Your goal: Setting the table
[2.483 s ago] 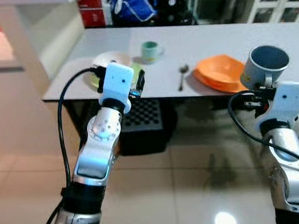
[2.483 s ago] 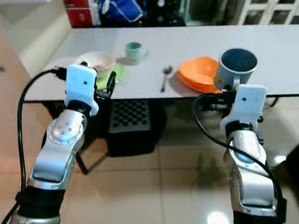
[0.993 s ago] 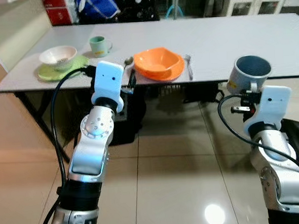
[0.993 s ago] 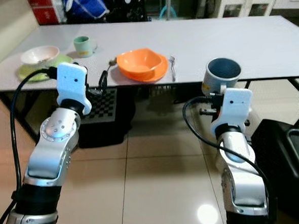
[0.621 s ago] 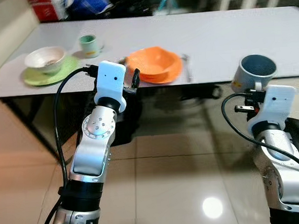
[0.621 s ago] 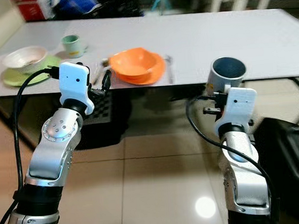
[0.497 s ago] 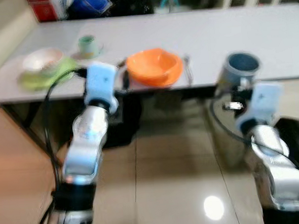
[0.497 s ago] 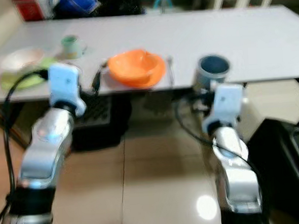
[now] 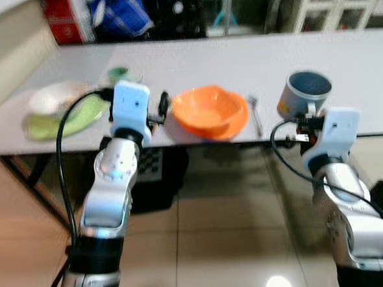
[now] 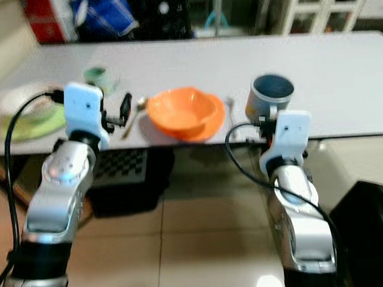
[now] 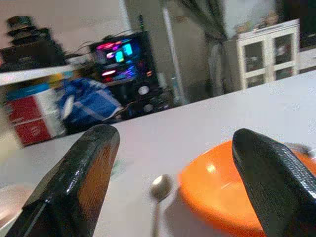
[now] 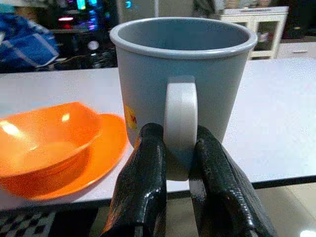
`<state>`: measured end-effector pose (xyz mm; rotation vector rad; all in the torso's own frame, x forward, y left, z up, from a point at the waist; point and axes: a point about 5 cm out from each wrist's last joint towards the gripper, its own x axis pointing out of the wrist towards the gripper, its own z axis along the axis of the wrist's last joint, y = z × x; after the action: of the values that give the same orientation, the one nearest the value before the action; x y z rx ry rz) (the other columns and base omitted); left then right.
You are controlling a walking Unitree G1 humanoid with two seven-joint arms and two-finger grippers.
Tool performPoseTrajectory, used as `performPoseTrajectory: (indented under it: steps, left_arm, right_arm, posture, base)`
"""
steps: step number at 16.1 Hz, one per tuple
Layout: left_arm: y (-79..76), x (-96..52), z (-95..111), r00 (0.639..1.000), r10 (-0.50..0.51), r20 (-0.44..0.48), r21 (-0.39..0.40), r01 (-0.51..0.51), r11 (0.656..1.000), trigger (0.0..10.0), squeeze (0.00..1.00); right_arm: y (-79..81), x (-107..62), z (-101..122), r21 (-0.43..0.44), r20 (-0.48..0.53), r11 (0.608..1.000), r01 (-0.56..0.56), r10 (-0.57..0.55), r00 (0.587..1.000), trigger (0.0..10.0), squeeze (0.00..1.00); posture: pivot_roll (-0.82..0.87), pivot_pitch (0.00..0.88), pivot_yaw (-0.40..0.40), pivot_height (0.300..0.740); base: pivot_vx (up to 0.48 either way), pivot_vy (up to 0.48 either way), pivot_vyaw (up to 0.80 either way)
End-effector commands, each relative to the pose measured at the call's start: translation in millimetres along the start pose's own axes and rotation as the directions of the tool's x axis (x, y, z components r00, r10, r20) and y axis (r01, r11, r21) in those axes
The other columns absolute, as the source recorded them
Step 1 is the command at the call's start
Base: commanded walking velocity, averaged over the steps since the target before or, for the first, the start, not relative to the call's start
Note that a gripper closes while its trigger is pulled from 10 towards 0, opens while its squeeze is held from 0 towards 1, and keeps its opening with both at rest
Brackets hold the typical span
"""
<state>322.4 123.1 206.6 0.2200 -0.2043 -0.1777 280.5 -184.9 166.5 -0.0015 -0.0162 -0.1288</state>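
Right wrist view: right gripper [image 12: 170,148] pinches the grey mug [image 12: 180,79] by its handle, centre frame — unplaced. Orange bowl [image 9: 209,111], spoon [image 11: 157,190] already set; left gripper [image 11: 175,168] gapes wide, empty.

Table [image 9: 342,50] with orange bowl [image 9: 209,112], spoon [image 11: 158,190]

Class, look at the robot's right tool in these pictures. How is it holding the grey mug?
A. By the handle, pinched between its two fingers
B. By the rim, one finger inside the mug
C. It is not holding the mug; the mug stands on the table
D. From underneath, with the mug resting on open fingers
A. In the right wrist view the right tool has its two black fingers closed on either side of the handle of the grey mug, which is upright.
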Motion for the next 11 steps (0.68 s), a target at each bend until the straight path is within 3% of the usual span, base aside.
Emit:
performPoseTrajectory:
  steps: [1,11]
  left_arm:
    - [-6.4,0.7,4.4,1.0,-0.024,0.015,-0.004,0.024,1.0,10.0,0.0]
    - [-7.4,1.6,4.5,0.999,-0.037,0.013,0.002,0.037,0.999,10.0,0.0]
  right_arm:
    - [-7.1,0.1,4.3,-0.008,0.015,1.0,0.024,-0.024,1.0,10.0,0.0]
    - [-7.9,1.9,5.0,-0.003,0.016,1.0,0.029,-0.029,0.999,10.0,0.0]
  posture:
    - [-0.03,0.0,0.009,0.74]
    - [-0.03,0.0,0.01,0.74]
  base:
    - [0.472,0.0,0.0]
    - [0.476,0.0,0.0]
